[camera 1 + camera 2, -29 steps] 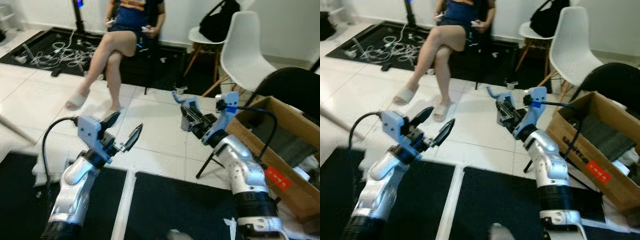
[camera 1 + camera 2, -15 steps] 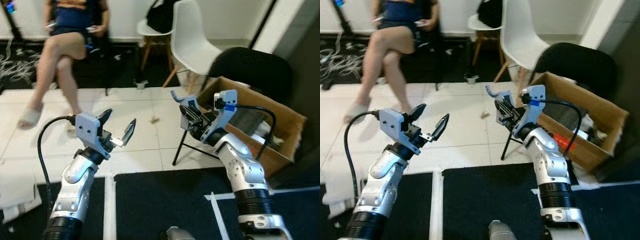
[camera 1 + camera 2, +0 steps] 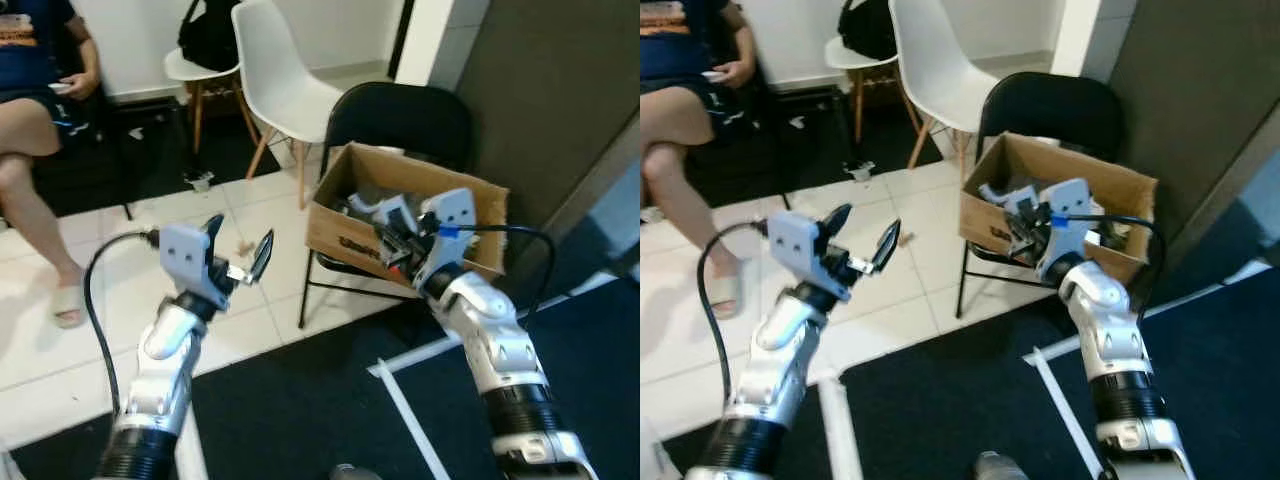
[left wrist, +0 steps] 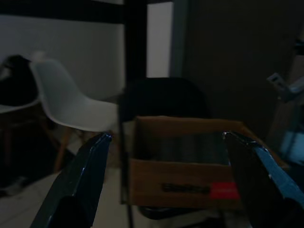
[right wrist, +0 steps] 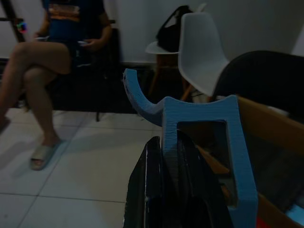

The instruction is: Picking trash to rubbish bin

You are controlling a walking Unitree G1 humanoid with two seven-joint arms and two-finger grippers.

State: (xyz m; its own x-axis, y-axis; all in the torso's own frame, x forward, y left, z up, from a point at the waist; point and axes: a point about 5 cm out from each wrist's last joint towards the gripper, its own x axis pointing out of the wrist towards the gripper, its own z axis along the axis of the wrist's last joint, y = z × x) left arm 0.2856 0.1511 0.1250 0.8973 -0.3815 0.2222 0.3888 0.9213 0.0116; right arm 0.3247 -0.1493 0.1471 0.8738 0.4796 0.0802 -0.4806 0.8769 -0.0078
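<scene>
A brown cardboard box [image 3: 345,238] holding rubbish rests on the seat of a black folding chair [image 3: 400,118], just ahead and to the right. My right gripper [image 3: 392,228] is raised at the box's near wall, shut on a pale blue plastic hooked piece [image 5: 202,124]; the black fingers [image 5: 164,187] clamp its lower edge. In the eye views the blue piece [image 3: 1018,207] overlaps the box's opening. My left gripper [image 3: 242,232] is held up over the white tiles left of the box, open and empty. In the left wrist view its spread fingers [image 4: 83,178] frame the box [image 4: 185,183].
A person [image 3: 35,110] sits at the far left, legs crossed, a sandalled foot on the tiles. A white shell chair [image 3: 280,85] and a stool with a black bag [image 3: 210,35] stand behind. A dark wall panel [image 3: 540,90] rises on the right. Black mats with white tape [image 3: 405,405] lie underfoot.
The view has swung to the right: the person slid to the left edge and the box now sits in the middle. The right gripper, still holding the blue piece, now stands at the box.
</scene>
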